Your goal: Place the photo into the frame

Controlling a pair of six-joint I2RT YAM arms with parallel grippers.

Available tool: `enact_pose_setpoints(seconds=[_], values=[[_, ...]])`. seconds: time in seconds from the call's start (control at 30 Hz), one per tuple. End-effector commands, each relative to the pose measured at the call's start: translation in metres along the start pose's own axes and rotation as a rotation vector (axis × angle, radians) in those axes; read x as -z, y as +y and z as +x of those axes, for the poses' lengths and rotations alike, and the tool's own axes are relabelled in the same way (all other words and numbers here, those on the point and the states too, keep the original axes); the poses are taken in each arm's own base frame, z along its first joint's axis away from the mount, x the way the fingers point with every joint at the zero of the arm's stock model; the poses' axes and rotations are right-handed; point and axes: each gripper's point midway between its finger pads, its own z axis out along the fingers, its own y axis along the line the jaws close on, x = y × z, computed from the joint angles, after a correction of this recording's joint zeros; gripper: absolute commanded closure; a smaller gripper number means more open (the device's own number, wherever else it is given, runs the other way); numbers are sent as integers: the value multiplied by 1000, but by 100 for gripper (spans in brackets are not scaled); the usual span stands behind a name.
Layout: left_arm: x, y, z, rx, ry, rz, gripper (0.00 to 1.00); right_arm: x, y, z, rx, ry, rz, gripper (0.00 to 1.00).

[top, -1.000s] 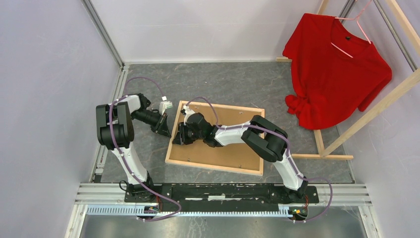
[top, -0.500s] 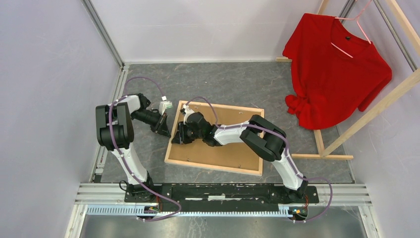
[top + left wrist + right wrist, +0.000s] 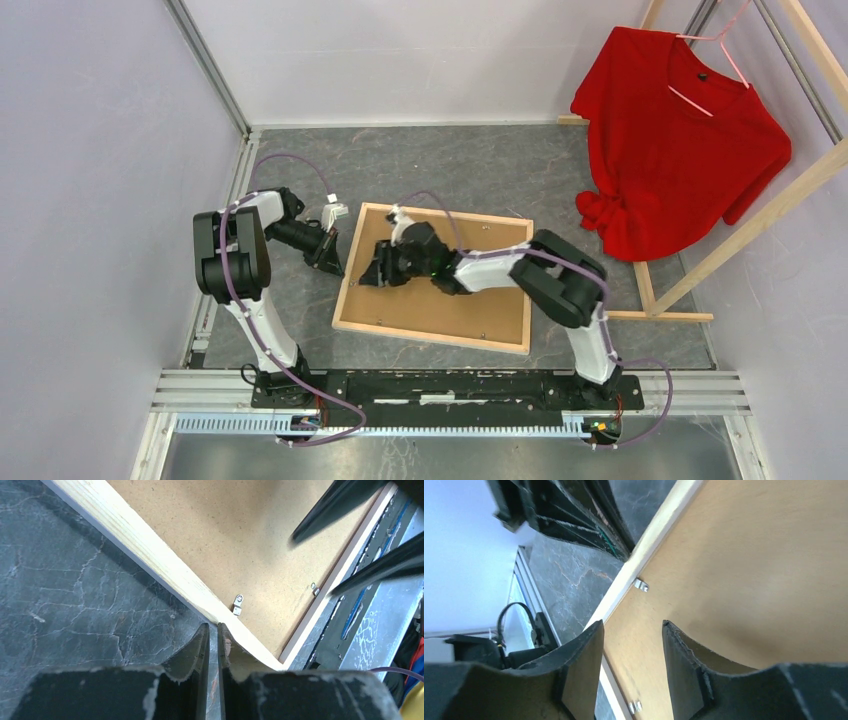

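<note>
at the near edge of the desk (image 3: 450, 170) the two arm bases sit bolted to a metal rail. just beyond them the frame (image 3: 430, 336) lies flat near the middle of the dark, marbled surface, its bare light-wood reverse facing up and slightly skewed to the desk edge. a brown hardboard sheet (image 3: 450, 305) fills its opening, and small metal tabs (image 3: 238, 604) sit along the inside of the rails.

the left gripper (image 3: 335, 268) is down at the outer side of the frame's left rail, about halfway along it. in the left wrist view its fingers are drawn together with only a thin slit between them; the tips seem to touch the wood rail (image 3: 150, 550), though the angle is too steep to be sure.

the right gripper (image 3: 372, 278) reaches across from the right and hovers low over the hardboard, just inside that same left rail. its jaws stand clearly apart and hold nothing; in the right wrist view one tab (image 3: 640, 584) shows beyond the fingertips.

at the far right, a red shirt (image 3: 680, 140) hangs on a hanger from a bare-wood rack (image 3: 760, 215), well apart from the frame.
</note>
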Motion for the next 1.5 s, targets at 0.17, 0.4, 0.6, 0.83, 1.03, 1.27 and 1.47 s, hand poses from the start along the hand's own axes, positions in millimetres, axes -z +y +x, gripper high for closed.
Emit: enact_pose_setpoints(seconds=[0.17,0.4,0.6,0.83,1.03,1.27,1.47], values=[[22,18,-6,-109,50,-126,82,164,-65,-103,-35,-351,166,29],[12,12,11,-120,87,-147,81,303,-198,-82,-151,-523,672,6],[-5,-5,25,-162,139,-147,81,330,-235,-58,-234,-536,711,4],[-21,-23,27,-235,192,-153,81,278,-232,-75,-287,-442,521,5],[-46,-48,24,-318,243,-114,80,211,-211,-127,-180,-339,456,4],[-86,-82,13,-402,290,-36,66,139,-218,-195,-84,-267,499,2],[-70,-106,14,-437,314,48,41,168,-221,-255,16,-324,662,2]])
